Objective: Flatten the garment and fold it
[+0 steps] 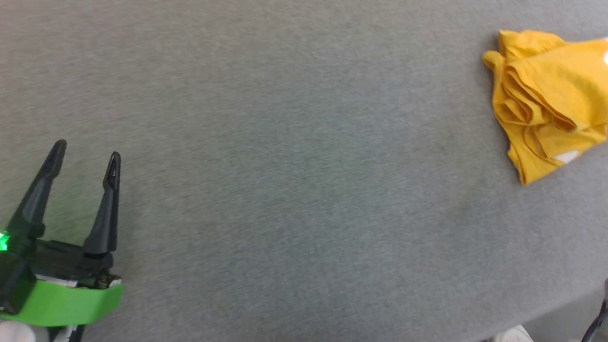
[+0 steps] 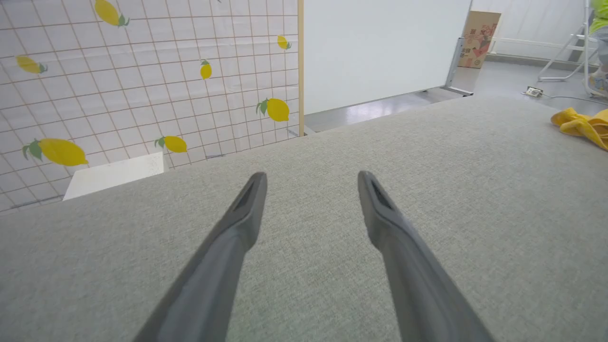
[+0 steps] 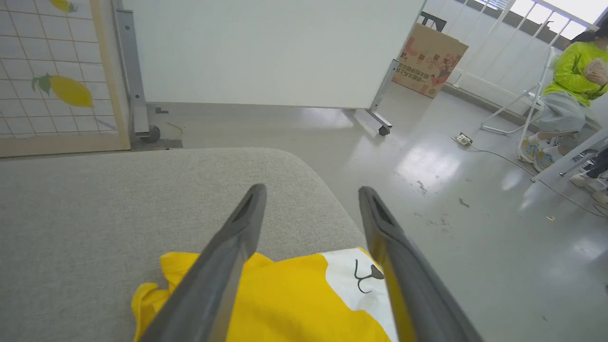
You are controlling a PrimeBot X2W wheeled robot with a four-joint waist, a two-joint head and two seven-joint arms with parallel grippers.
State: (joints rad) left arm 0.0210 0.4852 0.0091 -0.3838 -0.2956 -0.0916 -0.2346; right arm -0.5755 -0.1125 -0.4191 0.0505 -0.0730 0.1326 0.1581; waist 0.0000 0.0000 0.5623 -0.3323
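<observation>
Both pairs of jaws are gaping empty; the right gripper [image 3: 311, 190] is probably needing one single-layer garment [image 3: 285, 304] hem.

The left gripper [image 1: 87, 151] hangs low over the near left part of the table [image 1: 304, 142]. Its two dark fingers are spread wide apart, with nothing between them. A green band goes round its wrist. The right gripper [image 3: 312, 189] is spread wide too, by the table's right edge.
</observation>
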